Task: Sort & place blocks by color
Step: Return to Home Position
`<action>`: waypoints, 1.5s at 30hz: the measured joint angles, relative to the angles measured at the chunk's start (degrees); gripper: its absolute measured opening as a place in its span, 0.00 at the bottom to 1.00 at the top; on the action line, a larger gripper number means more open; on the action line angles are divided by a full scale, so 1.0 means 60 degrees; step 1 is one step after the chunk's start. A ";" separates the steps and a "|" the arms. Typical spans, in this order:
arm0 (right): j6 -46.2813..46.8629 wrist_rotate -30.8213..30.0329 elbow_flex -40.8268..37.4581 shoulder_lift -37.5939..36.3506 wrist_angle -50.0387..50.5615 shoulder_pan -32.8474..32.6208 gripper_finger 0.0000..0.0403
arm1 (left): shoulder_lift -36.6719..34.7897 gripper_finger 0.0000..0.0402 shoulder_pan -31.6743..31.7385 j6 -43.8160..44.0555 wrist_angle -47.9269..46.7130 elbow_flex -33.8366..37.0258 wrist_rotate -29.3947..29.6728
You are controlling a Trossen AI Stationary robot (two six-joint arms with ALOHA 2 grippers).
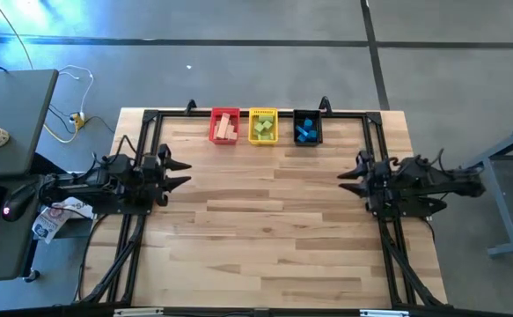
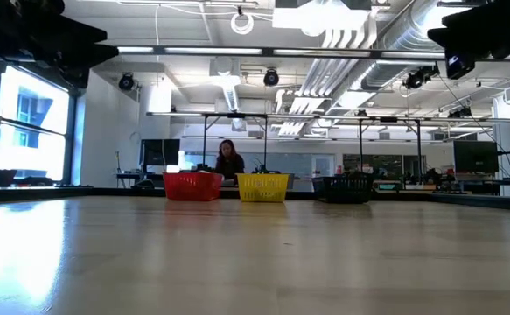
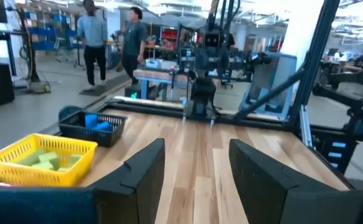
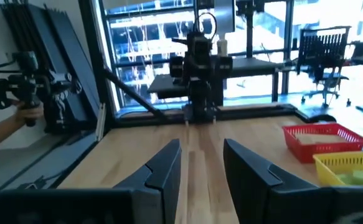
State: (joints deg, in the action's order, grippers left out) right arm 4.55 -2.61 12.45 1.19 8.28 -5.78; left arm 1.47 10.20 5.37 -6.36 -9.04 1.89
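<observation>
The blocks lie sorted in three bins along the table's far edge. Pale wood blocks (image 1: 227, 129) fill the red bin (image 1: 224, 126), green blocks (image 1: 262, 128) the yellow bin (image 1: 263, 126), and blue blocks (image 1: 305, 132) the black bin (image 1: 307, 128). My left gripper (image 1: 186, 173) is drawn back at the table's left side, pointing level toward the right, open with nothing between its fingers (image 3: 197, 144). My right gripper (image 1: 342, 173) is drawn back at the right side, facing it, also open and holding nothing (image 4: 201, 144).
A black frame (image 1: 256, 113) runs around the table's far and side edges. Bare wood tabletop (image 1: 265, 220) stretches between the two arms. A desk with cables (image 1: 10, 114) stands off the left side. People (image 3: 109, 43) are in the room beyond, and a hand (image 4: 19, 115) holds a device.
</observation>
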 joint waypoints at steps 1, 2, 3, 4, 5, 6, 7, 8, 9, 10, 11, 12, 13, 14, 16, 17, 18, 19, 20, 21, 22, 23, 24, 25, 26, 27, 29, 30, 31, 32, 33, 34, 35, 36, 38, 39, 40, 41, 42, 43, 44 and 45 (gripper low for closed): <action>-0.0080 0.0003 -0.0172 -0.0035 -0.0162 0.0001 0.27 | -0.0019 0.42 -0.0023 0.0002 0.0012 0.0000 -0.0006; -0.0098 0.0010 -0.0341 -0.0026 -0.0412 0.0000 0.27 | -0.0038 0.42 -0.0037 0.0032 0.0017 0.0000 -0.0026; -0.0101 0.0010 -0.0544 -0.0041 -0.0609 0.0000 0.27 | -0.0043 0.42 -0.0052 0.0055 0.0019 0.0000 -0.0033; -0.0108 0.0010 -0.0734 -0.0069 -0.0762 0.0000 0.27 | -0.0043 0.42 -0.0070 0.0062 0.0024 0.0008 -0.0033; -0.0126 0.0010 -0.0895 -0.0080 -0.0977 0.0000 0.27 | -0.0048 0.42 -0.0095 0.0064 0.0175 0.0089 -0.0033; -0.0126 0.0010 -0.1026 -0.0089 -0.1133 0.0000 0.27 | -0.0050 0.42 -0.0113 0.0066 0.0466 0.0248 -0.0036; -0.0126 0.0010 -0.1153 -0.0102 -0.1242 0.0000 0.27 | -0.0050 0.42 -0.0138 0.0067 0.0866 0.0479 -0.0034; -0.0124 0.0010 -0.1268 -0.0100 -0.1330 0.0000 0.27 | -0.0050 0.42 -0.0158 0.0066 0.1261 0.0738 -0.0033; -0.0123 0.0010 -0.1370 -0.0100 -0.1396 0.0000 0.27 | -0.0050 0.42 -0.0161 0.0063 0.1575 0.0969 -0.0033; -0.0123 0.0010 -0.1442 -0.0098 -0.1436 0.0000 0.27 | -0.0050 0.42 -0.0161 0.0065 0.1844 0.1196 -0.0033; -0.0123 0.0010 -0.1474 -0.0098 -0.1438 0.0000 0.27 | -0.0051 0.42 -0.0161 0.0054 0.2029 0.1398 -0.0029; -0.0123 0.0010 -0.1483 -0.0098 -0.1423 0.0000 0.27 | -0.0058 0.42 -0.0161 0.0017 0.1779 0.1418 -0.0022; -0.0118 0.0010 -0.1483 -0.0098 -0.1392 0.0000 0.27 | -0.0050 0.42 -0.0161 -0.0004 0.1710 0.1417 0.0004; -0.0094 0.0020 -0.1483 -0.0102 -0.1342 0.0000 0.27 | -0.0047 0.42 -0.0161 -0.0004 0.1717 0.1414 0.0011; -0.0094 0.0182 -0.1483 -0.0098 -0.1221 0.0004 0.27 | -0.0051 0.42 -0.0161 -0.0006 0.1736 0.1395 -0.0037; -0.0102 0.0341 -0.1483 -0.0094 -0.1199 0.0004 0.27 | -0.0065 0.42 -0.0161 -0.0060 0.1713 0.1395 -0.0109; -0.0115 0.0517 -0.1483 -0.0094 -0.1168 0.0002 0.27 | -0.0072 0.42 -0.0161 -0.0185 0.1709 0.1395 -0.0225; -0.0119 0.0665 -0.1483 -0.0098 -0.1128 0.0004 0.27 | -0.0072 0.42 -0.0161 -0.0325 0.1709 0.1395 -0.0346; -0.0123 0.0779 -0.1483 -0.0094 -0.1116 0.0000 0.27 | -0.0068 0.42 -0.0162 -0.0459 0.1700 0.1395 -0.0433; -0.0122 0.0812 -0.1483 -0.0094 -0.1097 0.0000 0.27 | -0.0068 0.42 -0.0165 -0.0565 0.1684 0.1395 -0.0452; -0.0097 0.0815 -0.1483 -0.0094 -0.1043 0.0000 0.27 | -0.0068 0.42 -0.0165 -0.0658 0.1677 0.1395 -0.0452; -0.0090 0.0792 -0.1483 -0.0094 -0.0965 0.0000 0.27 | -0.0068 0.42 -0.0165 -0.0742 0.1673 0.1395 -0.0448; -0.0093 0.0741 -0.1483 -0.0094 -0.0876 0.0000 0.27 | -0.0068 0.42 -0.0158 -0.0799 0.1664 0.1395 -0.0426; -0.0091 0.0670 -0.1483 -0.0094 -0.0775 0.0000 0.27 | -0.0068 0.42 -0.0157 -0.0834 0.1614 0.1395 -0.0373; -0.0090 0.0532 -0.1483 -0.0094 -0.0674 0.0000 0.27 | -0.0068 0.42 -0.0157 -0.0827 0.1523 0.1395 -0.0244; -0.0069 0.0380 -0.1483 -0.0094 -0.0623 0.0000 0.27 | -0.0068 0.42 -0.0157 -0.0778 0.1412 0.1395 -0.0091; 0.0065 0.0125 -0.1483 -0.0091 -0.0599 0.0000 0.27 | -0.0068 0.42 -0.0157 -0.0801 0.1232 0.1395 0.0244; 0.0110 0.0017 -0.1483 -0.0091 -0.0600 0.0001 0.27 | -0.0052 0.42 -0.0147 -0.0873 0.1228 0.1395 0.0298; 0.0140 -0.0098 -0.1483 -0.0091 -0.0598 0.0000 0.27 | -0.0033 0.42 -0.0149 -0.0965 0.1237 0.1395 0.0313; 0.0154 -0.0216 -0.1483 -0.0091 -0.0584 0.0000 0.27 | -0.0029 0.42 -0.0150 -0.1026 0.1232 0.1395 0.0321; 0.0155 -0.0336 -0.1508 -0.0091 -0.0579 0.0000 0.27 | -0.0024 0.42 -0.0150 -0.1070 0.1236 0.1395 0.0323; 0.0165 -0.0462 -0.1614 -0.0091 -0.0741 0.0000 0.27 | -0.0024 0.42 -0.0150 -0.1104 0.1232 0.1395 0.0328; 0.0170 -0.0508 -0.1731 -0.0078 -0.1015 0.0003 0.27 | -0.0024 0.42 -0.0150 -0.1102 0.1235 0.1395 0.0328; 0.0127 -0.0472 -0.1868 -0.0063 -0.1387 0.0004 0.27 | -0.0024 0.42 -0.0150 -0.1087 0.1236 0.1395 0.0328; -0.0013 -0.0386 -0.1978 -0.0058 -0.1652 0.0004 0.27 | -0.0024 0.42 -0.0150 -0.0987 0.1236 0.1395 0.0328; -0.0050 -0.0381 -0.1978 -0.0058 -0.1652 0.0000 0.27 | -0.0024 0.42 -0.0150 -0.0931 0.1236 0.1395 0.0325; -0.0102 -0.0390 -0.1978 -0.0065 -0.1652 0.0000 0.27 | -0.0024 0.42 -0.0150 -0.0931 0.1236 0.1395 0.0318; -0.0176 -0.0437 -0.1978 -0.0065 -0.1653 0.0000 0.27 | -0.0024 0.42 -0.0150 -0.0933 0.1236 0.1395 0.0317; -0.0307 -0.0497 -0.1978 -0.0065 -0.1663 0.0000 0.27 | -0.0024 0.42 -0.0150 -0.0931 0.1236 0.1395 0.0321; -0.0401 -0.0500 -0.1978 -0.0062 -0.1667 0.0004 0.27 | -0.0024 0.42 -0.0150 -0.0933 0.1237 0.1395 0.0321; -0.0574 -0.0493 -0.1978 -0.0062 -0.1664 0.0004 0.27 | -0.0024 0.42 -0.0150 -0.0933 0.1236 0.1395 0.0323; -0.0770 -0.0472 -0.1978 -0.0062 -0.1663 0.0004 0.27 | -0.0024 0.42 -0.0150 -0.0933 0.1236 0.1395 0.0321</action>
State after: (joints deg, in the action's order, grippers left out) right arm -0.07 -5.44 0.58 0.82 -1.69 -5.76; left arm 1.32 9.30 -0.23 1.06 -0.67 3.81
